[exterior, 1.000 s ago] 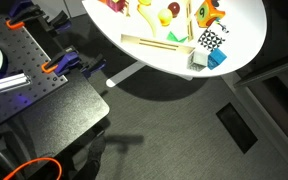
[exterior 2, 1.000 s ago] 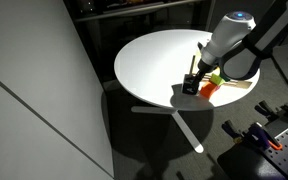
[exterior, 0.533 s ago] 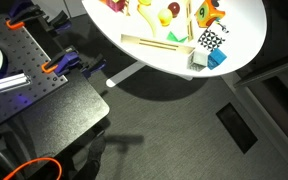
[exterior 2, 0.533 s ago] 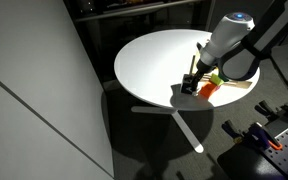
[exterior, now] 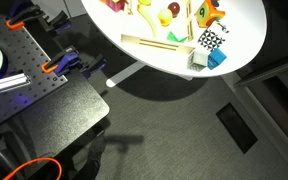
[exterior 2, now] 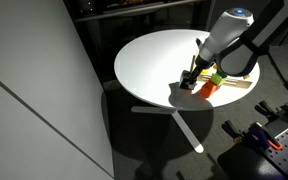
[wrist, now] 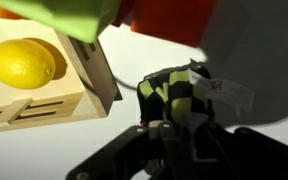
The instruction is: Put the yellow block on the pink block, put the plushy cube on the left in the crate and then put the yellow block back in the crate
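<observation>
Gripper [wrist: 180,132] is clenched on the plushy cube [wrist: 179,98]. In the wrist view, low centre of frame, both fingers pinch the cube's sides and the soft checked fabric bulges a bit between them. A side pinch makes sense here, since the cube is squashy and needs squeezing to hold.

In an exterior view the gripper [exterior 2: 192,79] points down at the dark plushy cube [exterior 2: 188,87], near the front edge of the white table [exterior 2: 149,60]. I can't tell if the cube is lifted off the table or resting on it.

The yellow block [exterior 2: 216,74] sits on top of the pink block [exterior 2: 208,89], just right of the gripper, so the stacking step looks done. In the wrist view the yellow block [wrist: 54,12] is a green blur at upper left, and the pink block [wrist: 174,25] a red blur at top centre.

The crate [wrist: 79,80] is at left in the wrist view, just beside the cube, with its slat corner towards the gripper. A round yellow piece [wrist: 22,62] lies in one compartment. In the exterior view the crate [exterior 2: 236,86] is right of the stack.

Judgement: the current step is plushy cube into the crate. The next move needs a lift clear of the crate wall and of the stack, which is close enough to get knocked.
</observation>
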